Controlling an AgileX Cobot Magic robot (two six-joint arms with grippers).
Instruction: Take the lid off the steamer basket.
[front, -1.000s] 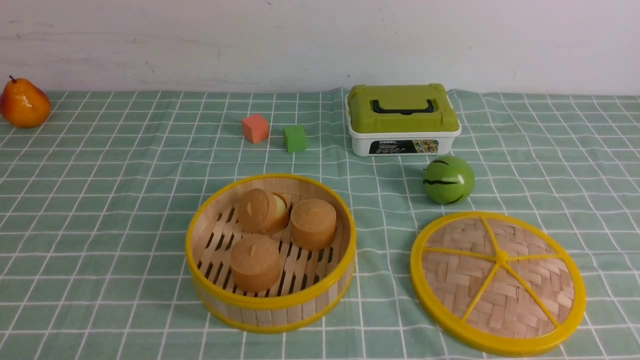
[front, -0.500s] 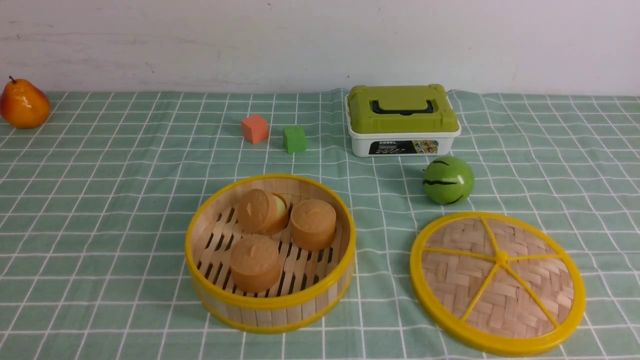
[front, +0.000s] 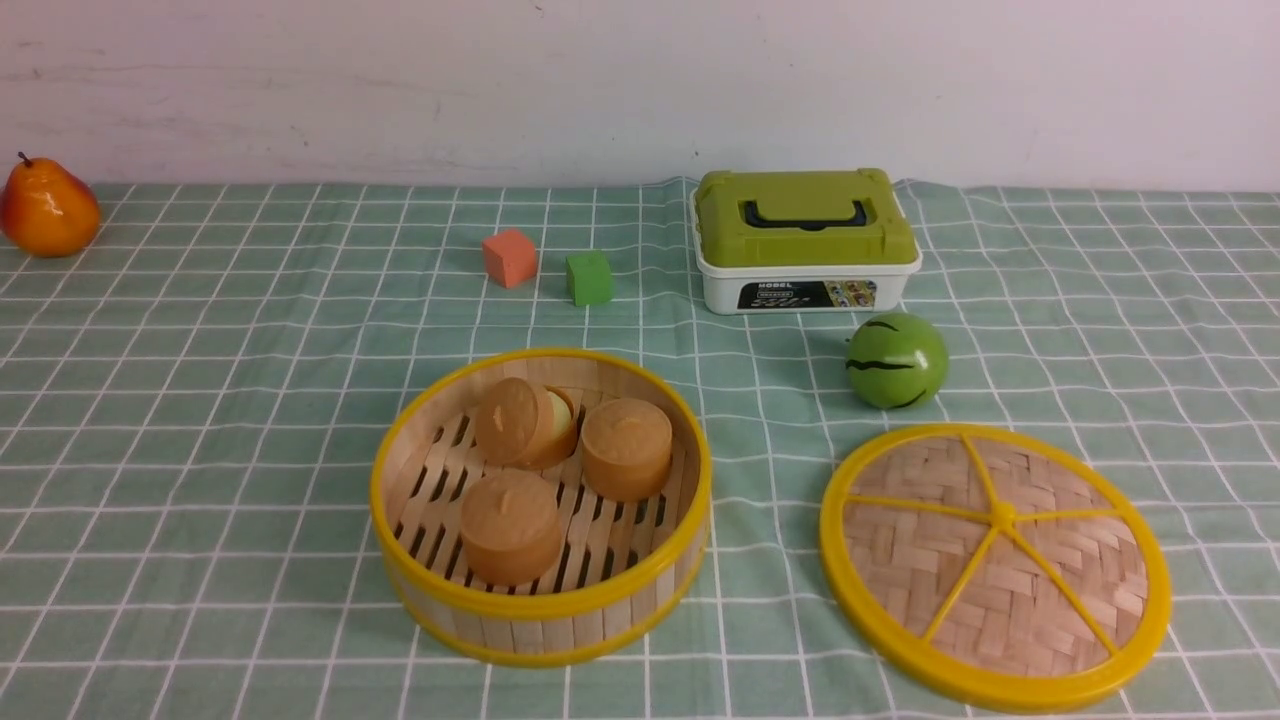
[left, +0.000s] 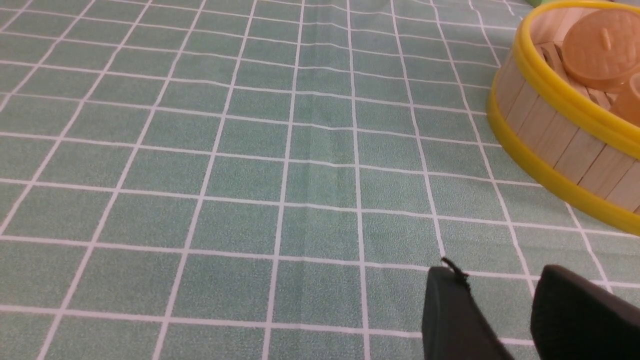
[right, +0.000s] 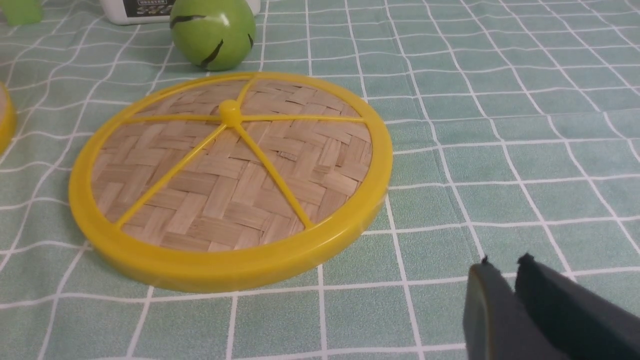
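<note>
The lid (front: 1080, 560) lies flat on the table (front: 250, 420), off the steamer basket (front: 540, 605) and well apart from it on the right, knob upward. The basket sits open with three brown buns (front: 511, 527) inside. Toward the table's far edge stand the green-topped box (front: 808, 235) and two small blocks (front: 589, 277). The left gripper (left: 495, 272) has its fingers clearly parted, holding nothing; the right gripper (right: 502, 264) shows only a narrow gap between its fingertips, also holding nothing.
</note>
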